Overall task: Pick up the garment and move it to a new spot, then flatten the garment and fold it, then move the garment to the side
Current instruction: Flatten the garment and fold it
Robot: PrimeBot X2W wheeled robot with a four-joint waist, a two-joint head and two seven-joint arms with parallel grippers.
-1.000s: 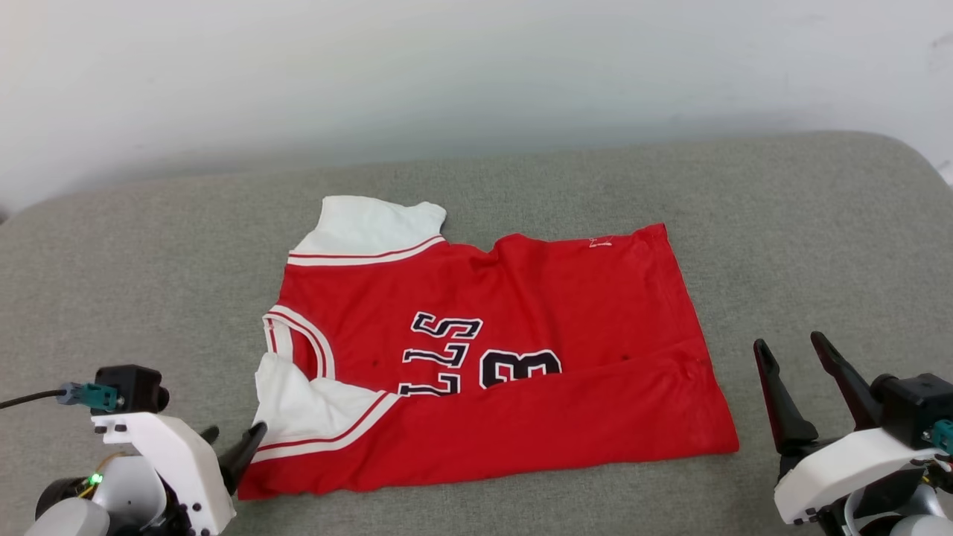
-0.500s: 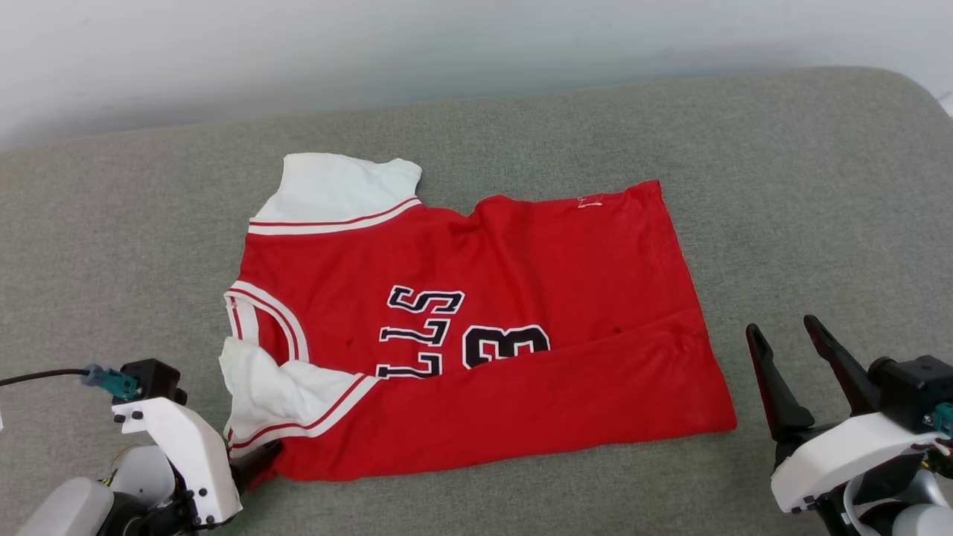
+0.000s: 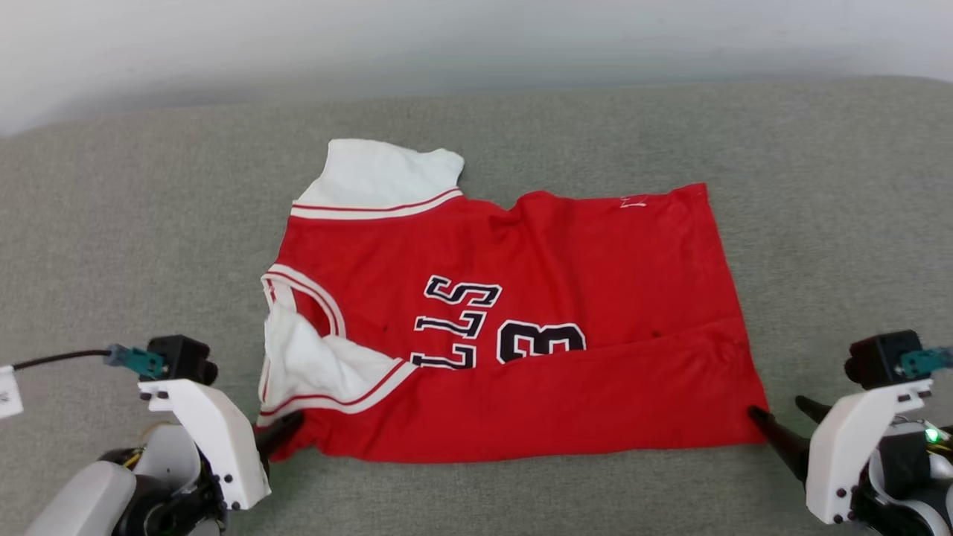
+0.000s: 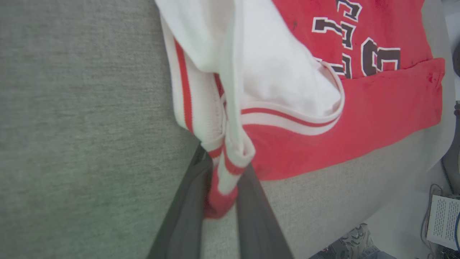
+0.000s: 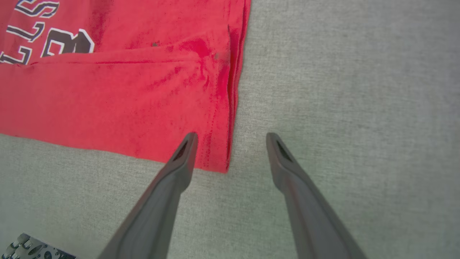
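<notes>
**Jersey spread on a grey cushion, one corner pinched**

The garment (image 3: 521, 320) lies across the middle of the head view on a broad grey-green upholstered cushion (image 3: 149, 223). The weave is fine and even, and bare fabric shows on every side of the shirt. Along the top of that frame the cushion's far edge meets a plain pale wall (image 3: 476, 37).

The shirt lies sideways, with its white sleeves and striped collar toward the left and its hem toward the right. Its lower part is folded up over the black lettering.

At the lower left, the left gripper (image 4: 224, 172) is closed narrow on the shirt's near-left corner. In the left wrist view, striped trim and red cloth are bunched between its fingers.

At the lower right, the right gripper (image 5: 231, 138) stands wide and holds nothing. It straddles the near-right corner of the hem, with one tip over red fabric and the other over the cushion.

In the lower right of the left wrist view, a pale floor (image 4: 406, 201) lies past the cushion's edge. A printed sheet (image 4: 444, 223) rests there, beside what may be a patterned shoe (image 4: 354, 235), though it is too blurred to be sure.
</notes>
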